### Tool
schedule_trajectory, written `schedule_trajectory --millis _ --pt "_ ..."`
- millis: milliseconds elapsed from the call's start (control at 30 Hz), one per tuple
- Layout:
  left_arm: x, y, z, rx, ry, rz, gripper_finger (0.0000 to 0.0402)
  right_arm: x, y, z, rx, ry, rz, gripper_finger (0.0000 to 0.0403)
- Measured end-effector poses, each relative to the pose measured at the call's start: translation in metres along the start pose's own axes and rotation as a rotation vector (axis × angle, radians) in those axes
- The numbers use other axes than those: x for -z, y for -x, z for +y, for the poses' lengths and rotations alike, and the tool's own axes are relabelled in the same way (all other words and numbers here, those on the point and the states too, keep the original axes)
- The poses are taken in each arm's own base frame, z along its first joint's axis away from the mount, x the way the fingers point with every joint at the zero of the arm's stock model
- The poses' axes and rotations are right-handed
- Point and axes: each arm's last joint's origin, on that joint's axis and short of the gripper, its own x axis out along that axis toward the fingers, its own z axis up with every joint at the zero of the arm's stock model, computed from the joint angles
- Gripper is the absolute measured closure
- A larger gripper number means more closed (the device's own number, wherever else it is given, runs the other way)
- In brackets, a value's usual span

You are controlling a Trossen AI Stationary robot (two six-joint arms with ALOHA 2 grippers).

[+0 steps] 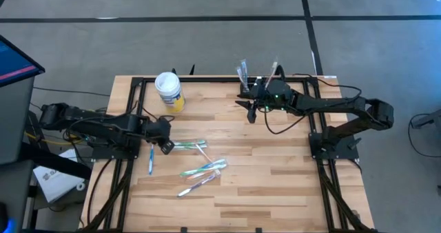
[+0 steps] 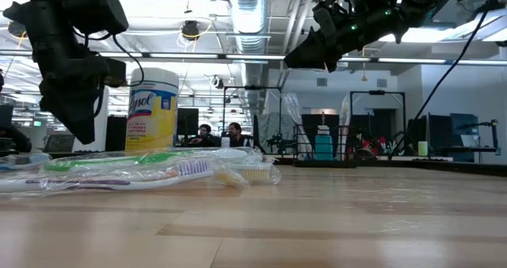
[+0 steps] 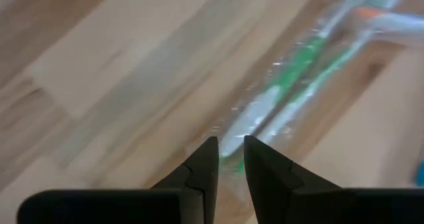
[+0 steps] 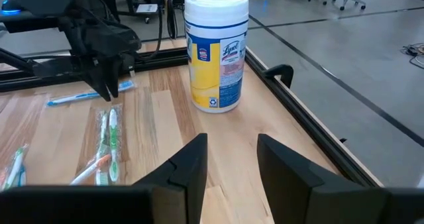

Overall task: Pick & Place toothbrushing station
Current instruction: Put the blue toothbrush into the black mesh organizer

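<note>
At the left side of the surface [image 1: 275,191], the left end effector [image 1: 165,145] hangs low over one end of a wrapped green toothbrush [image 1: 187,145]. Its fingers stand a little apart, released, with nothing between them. A blue toothbrush [image 1: 151,158] lies just beside it, toward the left edge. More wrapped toothbrushes [image 1: 205,168] lie loose near the middle of the surface, in no container.

Near the far edge stands a white round tub [image 1: 169,90] with a yellow label. Its lid is on, so its content does not show.

More to the right, at the far edge, stands the toothbrushing station [image 2: 341,147], a black wire-mesh caddy. Three wrapped toothbrushes [image 1: 241,72] stand upright in it. In the low view a teal thing [image 2: 323,145] shows at the caddy, inside or behind I cannot tell.

The right end effector [image 1: 247,106] hovers just in front of the caddy, pointed toward the tub. Its fingers are spread and it grasps nothing.
</note>
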Motion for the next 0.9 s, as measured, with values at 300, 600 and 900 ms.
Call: schedule_trajectory --millis 300,600,900 --pt "-0.001 -0.001 0.021 -0.166 0.096 0.055 0.0335 0.000 0.000 0.000 0.000 0.000 0.000 0.0280" --pt "-0.001 0.000 0.036 -0.250 0.140 0.108 0.0335 0.003 -0.003 0.000 0.000 -0.001 0.014 0.0280" --pt "-0.001 0.000 0.043 -0.293 0.170 0.141 0.0319 0.006 -0.007 -0.002 0.005 -0.002 0.023 0.0280"
